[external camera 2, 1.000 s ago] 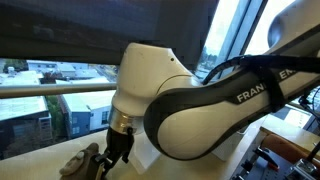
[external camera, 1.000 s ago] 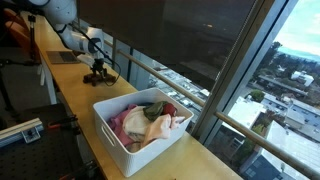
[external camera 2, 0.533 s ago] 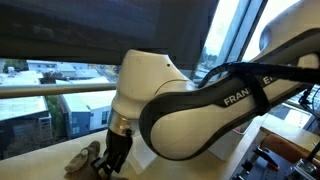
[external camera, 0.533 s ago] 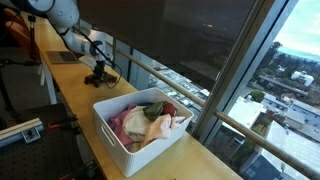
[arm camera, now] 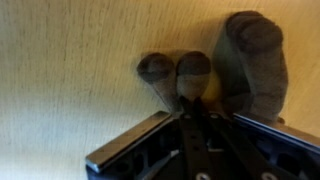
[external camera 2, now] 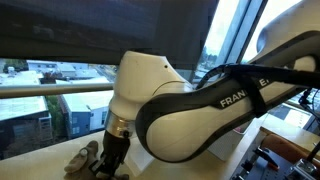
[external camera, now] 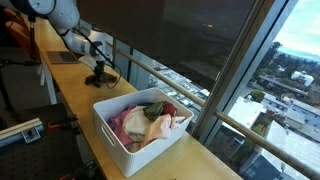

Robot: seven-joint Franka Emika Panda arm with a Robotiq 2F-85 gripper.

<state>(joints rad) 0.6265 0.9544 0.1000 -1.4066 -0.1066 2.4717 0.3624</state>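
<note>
Where my gripper (arm camera: 195, 108) meets the grainy wooden tabletop (arm camera: 70, 80), a soft grey-brown stuffed toy with stubby, rounded legs fills the wrist view's upper right. Fingers sit nearly together; can't tell if they're gripping it.

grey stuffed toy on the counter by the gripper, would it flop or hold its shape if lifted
Probably hold its shape: the grey stuffed toy's rounded legs stay spread on the wooden counter. Likely light for its size, since it looks like fabric. Unlikely to roll or break; pushed, it may squash a little.
</note>
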